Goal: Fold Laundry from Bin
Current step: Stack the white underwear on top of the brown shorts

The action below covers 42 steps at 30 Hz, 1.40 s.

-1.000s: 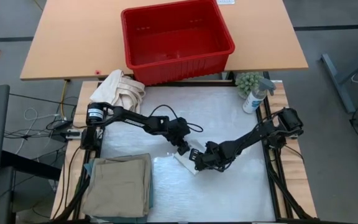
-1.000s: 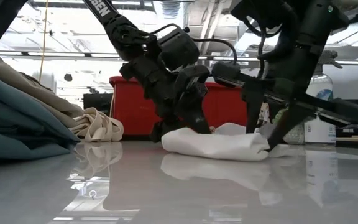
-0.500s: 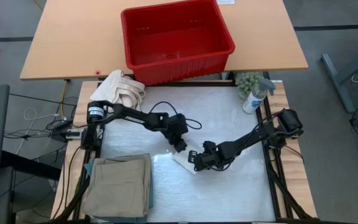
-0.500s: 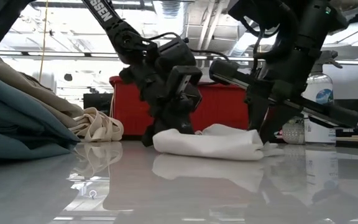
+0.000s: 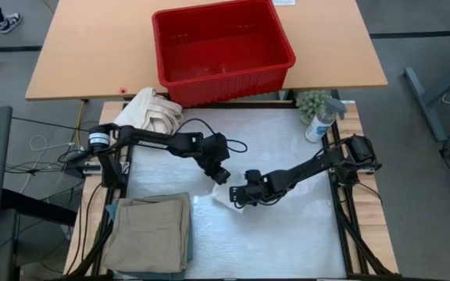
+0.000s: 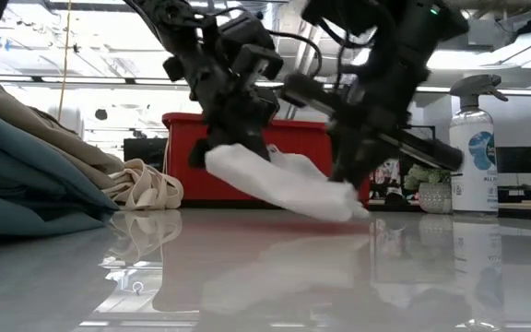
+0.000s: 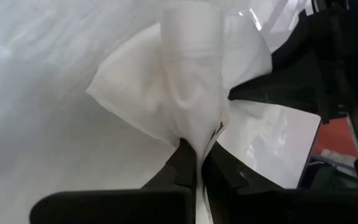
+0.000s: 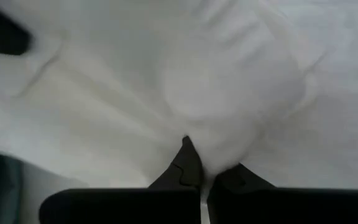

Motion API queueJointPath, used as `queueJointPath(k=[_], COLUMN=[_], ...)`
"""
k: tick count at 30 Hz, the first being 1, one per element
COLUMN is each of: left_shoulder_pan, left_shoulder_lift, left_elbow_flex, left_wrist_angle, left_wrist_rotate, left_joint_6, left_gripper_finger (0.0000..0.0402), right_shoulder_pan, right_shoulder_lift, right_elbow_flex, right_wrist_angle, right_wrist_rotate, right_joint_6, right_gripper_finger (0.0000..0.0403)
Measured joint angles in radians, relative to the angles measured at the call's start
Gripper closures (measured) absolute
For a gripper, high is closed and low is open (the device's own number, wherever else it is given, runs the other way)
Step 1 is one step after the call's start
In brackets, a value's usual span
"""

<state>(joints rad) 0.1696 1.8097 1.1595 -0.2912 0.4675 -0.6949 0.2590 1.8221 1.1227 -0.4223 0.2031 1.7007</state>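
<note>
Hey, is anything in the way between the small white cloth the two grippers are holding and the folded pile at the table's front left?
Nothing visible. The left gripper and right gripper hold the small white cloth above bare table, with open surface toward the folded khaki trousers.

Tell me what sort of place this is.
Likely a robotics lab or workshop, not a home: two dark arms are bolted to a framed white table, loose cables trail on the grey floor beside it, and the low view shows exposed ceiling ducting behind.
</note>
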Motion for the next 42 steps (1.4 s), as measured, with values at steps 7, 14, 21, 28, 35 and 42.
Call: queueJointPath(k=[7, 14, 21, 28, 35, 42], left_shoulder_pan=[0.0, -0.037, -0.104, -0.204, -0.301, -0.423], left_shoulder_lift=[-0.12, -0.295, -0.442, -0.541, -0.589, -0.634], left_elbow_flex=[0.0, 0.002, -0.02, -0.051, -0.051, -0.053], left_wrist_angle=[-0.174, -0.415, -0.486, -0.553, -0.564, -0.625], left_wrist_rotate=[-0.043, -0.166, -0.245, -0.351, -0.43, -0.484], left_joint_6=[-0.025, -0.063, -0.206, -0.37, -0.509, -0.664], left_gripper_finger=[0.0401, 0.0401, 0.0401, 0.0401, 0.0401, 0.0401], right_shoulder_pan=[-0.037, -0.056, -0.072, -0.071, -0.059, -0.036], right_shoulder_lift=[0.0, -0.001, -0.001, 0.0, 0.075, 0.285], right_elbow_flex=[0.096, 0.196, 0.294, 0.368, 0.422, 0.759], right_wrist_angle=[0.0, 0.007, 0.005, 0.021, 0.102, -0.019], right_wrist_rotate=[-0.005, -0.019, -0.054, -0.061, -0.113, -0.214], right_joint_6=[-0.178, -0.329, -0.464, -0.56, -0.614, -0.763], right_gripper_finger=[0.0379, 0.0379, 0.0379, 0.0379, 0.0379, 0.0379])
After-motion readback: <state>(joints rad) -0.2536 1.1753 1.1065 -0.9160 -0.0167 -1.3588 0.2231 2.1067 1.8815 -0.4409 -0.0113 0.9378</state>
